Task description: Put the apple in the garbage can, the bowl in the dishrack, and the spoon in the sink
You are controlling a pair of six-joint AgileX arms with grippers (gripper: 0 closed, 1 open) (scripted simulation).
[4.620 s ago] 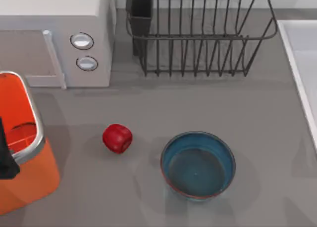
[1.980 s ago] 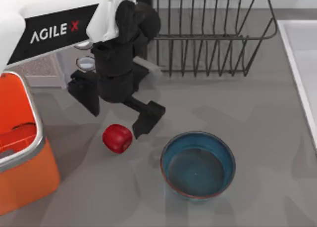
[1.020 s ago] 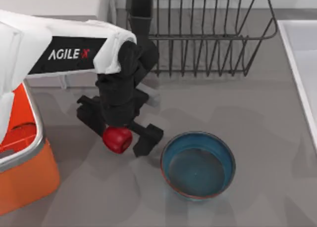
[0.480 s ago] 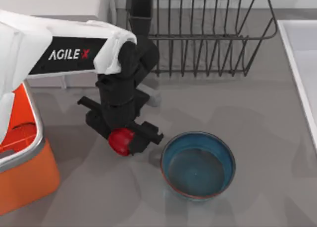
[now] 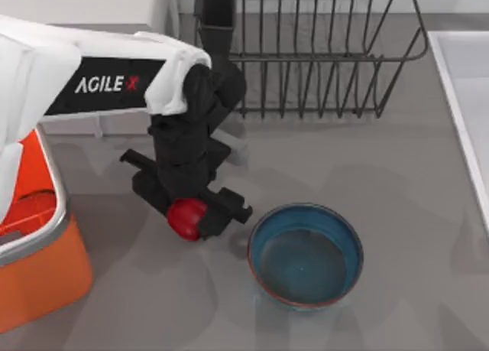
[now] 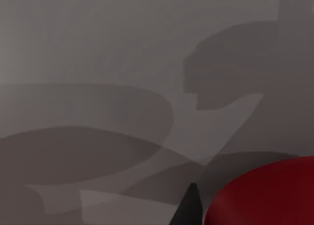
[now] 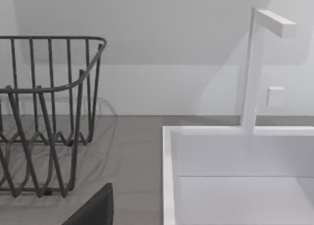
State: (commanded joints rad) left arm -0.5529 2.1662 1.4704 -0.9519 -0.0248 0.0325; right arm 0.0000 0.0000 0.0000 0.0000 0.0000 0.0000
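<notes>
Gripping apple [image 5: 186, 216] in my left tool [image 5: 188, 213], fingers clamped on either side, just left of teal bowl [image 5: 306, 255] on grey desk [image 5: 397, 213]. White arm casing reads "AGILE X". Orange garbage can [image 5: 38, 267] at desk's left edge. Dishrack [image 5: 306, 53] behind; sink [image 5: 466, 91] far right. Right tool: state, cannot tell.
</notes>
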